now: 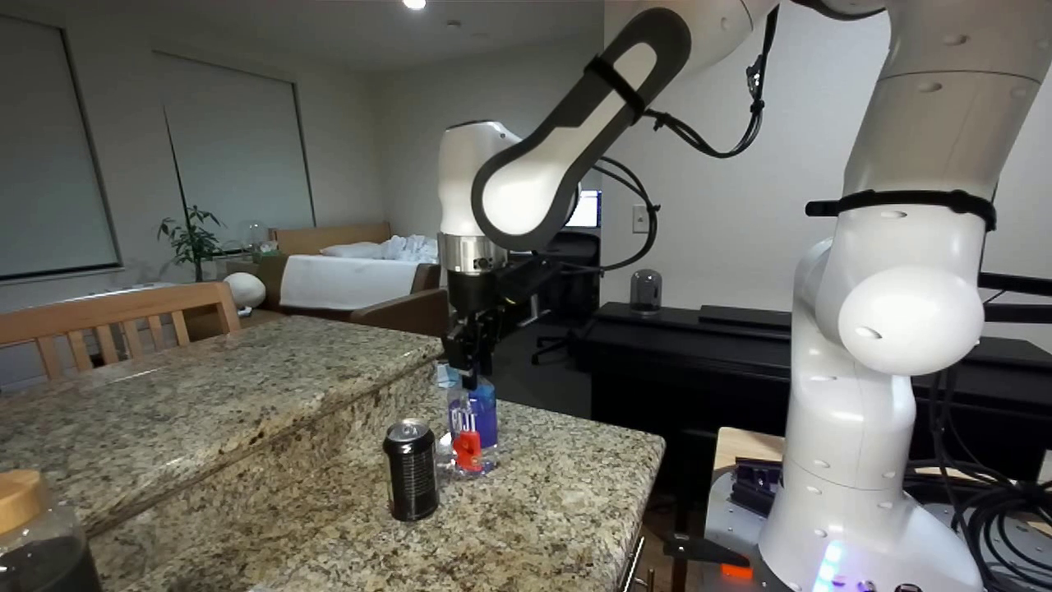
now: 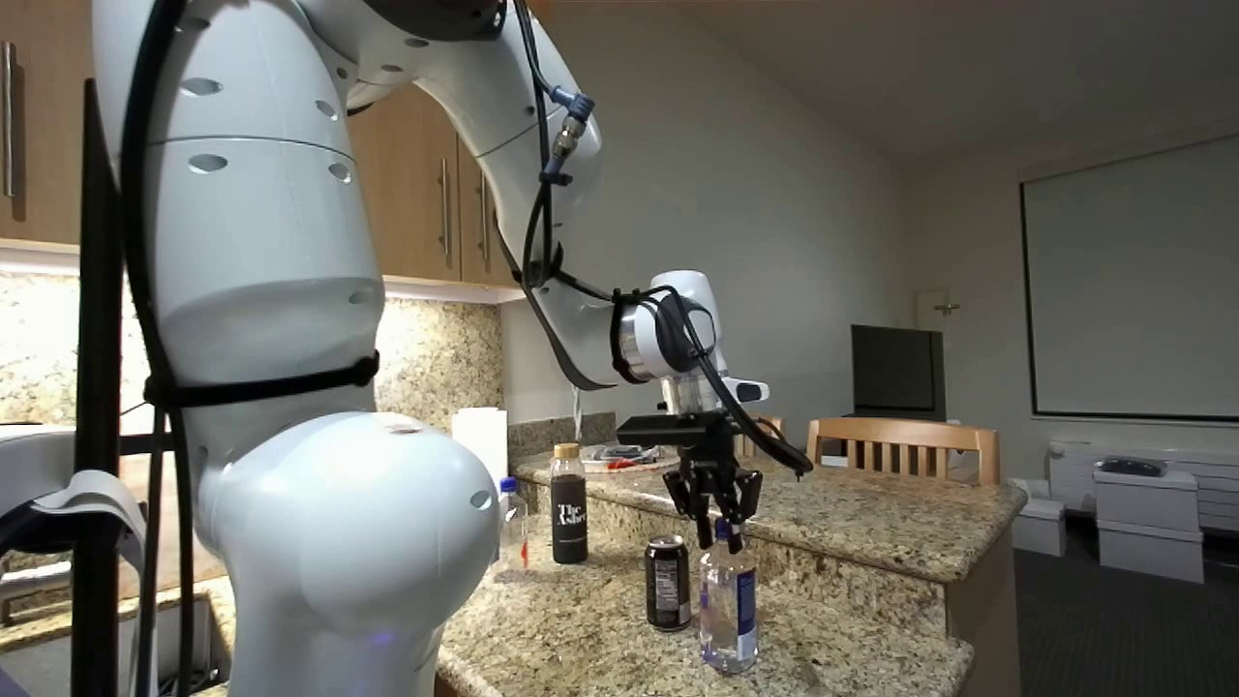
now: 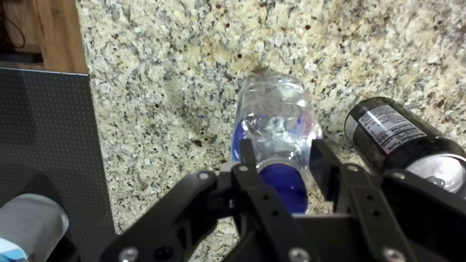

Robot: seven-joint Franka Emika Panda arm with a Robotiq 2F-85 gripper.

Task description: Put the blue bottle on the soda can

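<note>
The blue bottle is clear plastic with a dark blue cap and a blue, red-marked label. It stands upright on the granite counter in both exterior views and in the wrist view. The dark soda can with a silvery top stands upright close beside it in both exterior views and in the wrist view. My gripper is over the bottle, pointing down; it also shows in an exterior view. In the wrist view my gripper is open, its fingers on either side of the cap, with a gap at the right finger.
A raised granite ledge runs along the counter, beside the can and bottle. A dark bottle with a wooden cap and another clear bottle with a blue cap stand farther along the counter. The counter edge lies left in the wrist view.
</note>
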